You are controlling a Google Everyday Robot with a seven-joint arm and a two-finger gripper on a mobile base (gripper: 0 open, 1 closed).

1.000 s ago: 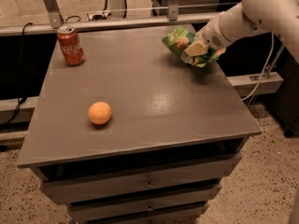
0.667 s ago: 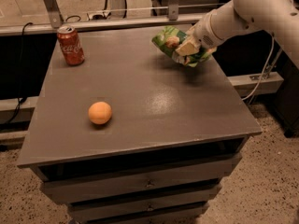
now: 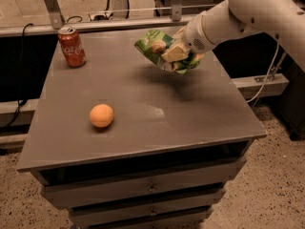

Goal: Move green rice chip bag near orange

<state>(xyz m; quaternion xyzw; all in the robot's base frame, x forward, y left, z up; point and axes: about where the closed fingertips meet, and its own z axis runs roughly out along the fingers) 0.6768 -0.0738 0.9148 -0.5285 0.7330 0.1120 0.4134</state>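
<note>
The gripper [image 3: 175, 54] sits in the upper middle of the frame, at the end of the white arm [image 3: 248, 8] that reaches in from the upper right. It is clenched on the green rice chip bag [image 3: 150, 44], its pale fingers pressed into the pouch's middle. The bag appears lifted clear of the grey table [image 3: 200, 113], with a soft shadow beneath it. Its long axis runs across the frame, dipping toward the right, and its free end points left.

The orange [image 3: 101, 115] rests on the tabletop to the lower left of the gripper, well apart from the bag. The coming move therefore looks like a carry down and left across bare tabletop. A red Coca-Cola can [image 3: 72, 46] stands upright in the upper left, off that line. Drawers [image 3: 152, 187] fill the table's front.
</note>
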